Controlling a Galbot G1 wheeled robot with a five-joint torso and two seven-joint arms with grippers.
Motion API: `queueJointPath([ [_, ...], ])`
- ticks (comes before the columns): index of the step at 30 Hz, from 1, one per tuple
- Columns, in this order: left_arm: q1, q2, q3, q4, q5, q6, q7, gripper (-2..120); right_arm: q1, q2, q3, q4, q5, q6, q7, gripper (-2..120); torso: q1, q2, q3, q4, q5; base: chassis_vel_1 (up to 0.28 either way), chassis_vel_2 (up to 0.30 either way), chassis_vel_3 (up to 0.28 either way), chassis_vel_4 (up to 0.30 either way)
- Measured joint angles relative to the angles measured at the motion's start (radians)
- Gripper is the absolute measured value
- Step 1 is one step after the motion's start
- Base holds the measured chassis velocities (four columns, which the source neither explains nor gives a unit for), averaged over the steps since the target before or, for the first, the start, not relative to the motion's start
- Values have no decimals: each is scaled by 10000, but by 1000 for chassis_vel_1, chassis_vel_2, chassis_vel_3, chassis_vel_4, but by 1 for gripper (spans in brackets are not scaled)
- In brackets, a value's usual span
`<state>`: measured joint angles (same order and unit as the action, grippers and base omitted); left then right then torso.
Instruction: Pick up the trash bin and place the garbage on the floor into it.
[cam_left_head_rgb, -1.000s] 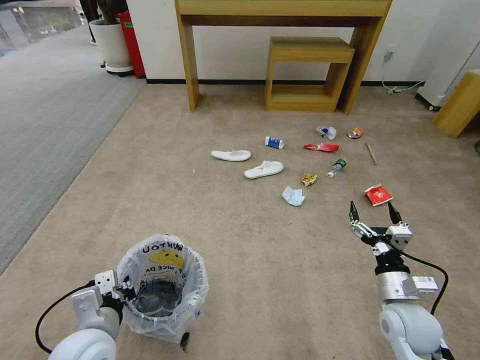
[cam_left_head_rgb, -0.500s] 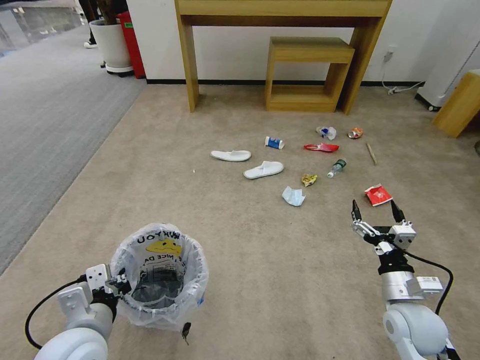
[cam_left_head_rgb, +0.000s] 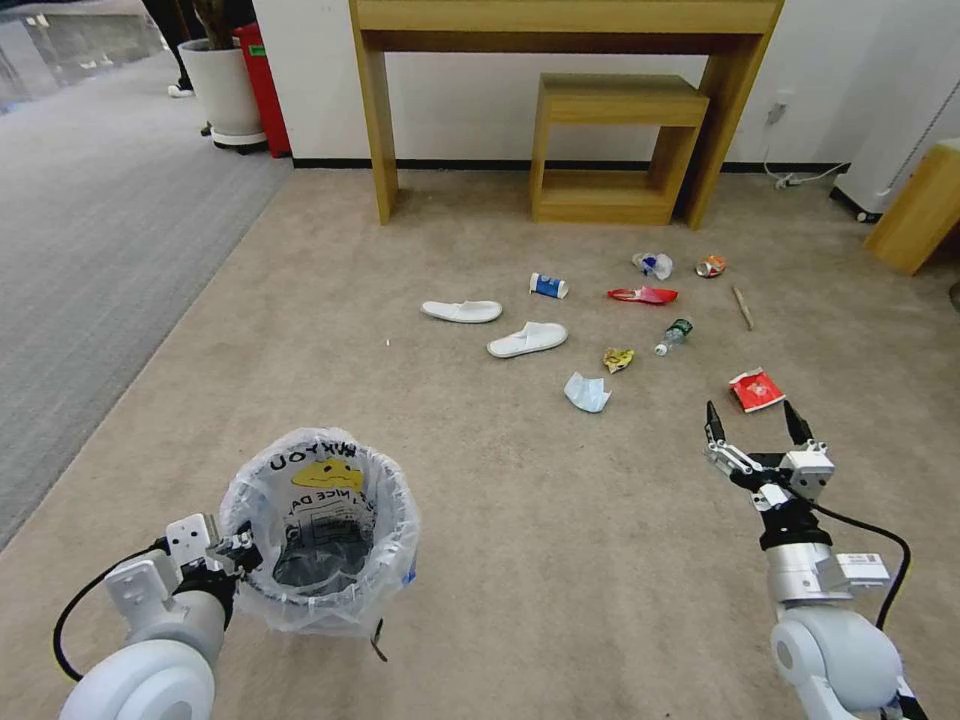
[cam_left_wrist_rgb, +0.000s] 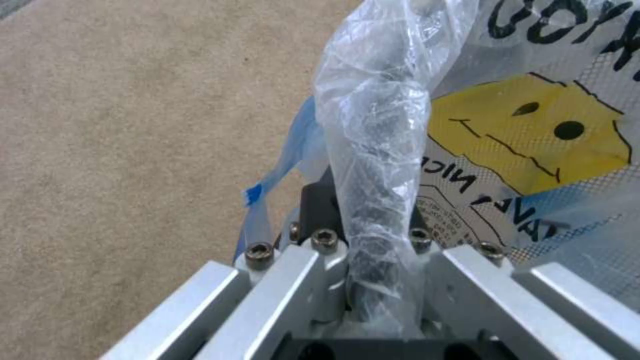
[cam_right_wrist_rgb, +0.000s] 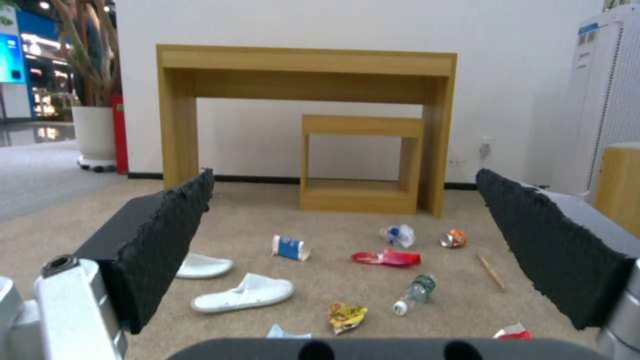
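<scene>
Gripping the small round bag-lined trash bin (cam_left_head_rgb: 318, 540) by its rim, my left gripper (cam_left_head_rgb: 232, 556) holds it; right gripper (cam_left_head_rgb: 756, 431) gapes empty, litter such as the white slippers (cam_left_head_rgb: 527, 339) all unpicked on beige carpet (cam_left_head_rgb: 560, 520).

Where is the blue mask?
In the head view the mask lies on the floor, right of centre, just nearer the robot than the yellow wrapper and a slipper.

- A tall wooden console table (cam_left_head_rgb: 565, 20) stands against the white wall (cam_left_head_rgb: 480, 105).
- A smaller wooden stool (cam_left_head_rgb: 615, 150) sits beneath it.
- A white planter (cam_left_head_rgb: 222, 90) stands beside a red object (cam_left_head_rgb: 262, 85).
- Grey ribbed carpet (cam_left_head_rgb: 90, 230) runs alongside.
- A white appliance (cam_left_head_rgb: 905, 120) stands near a wooden box (cam_left_head_rgb: 920, 210).
</scene>
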<state>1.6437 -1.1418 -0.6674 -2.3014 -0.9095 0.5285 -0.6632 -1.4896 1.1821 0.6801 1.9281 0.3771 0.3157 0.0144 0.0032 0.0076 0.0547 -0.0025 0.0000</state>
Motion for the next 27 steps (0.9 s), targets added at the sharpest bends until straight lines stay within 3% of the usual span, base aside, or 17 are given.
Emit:
queueJointPath([
  [27, -1, 106, -4, 71, 34, -54, 58, 1, -57, 271, -21, -8, -301, 14, 41, 100, -2, 0, -1, 0, 0, -3, 2, 3, -2],
])
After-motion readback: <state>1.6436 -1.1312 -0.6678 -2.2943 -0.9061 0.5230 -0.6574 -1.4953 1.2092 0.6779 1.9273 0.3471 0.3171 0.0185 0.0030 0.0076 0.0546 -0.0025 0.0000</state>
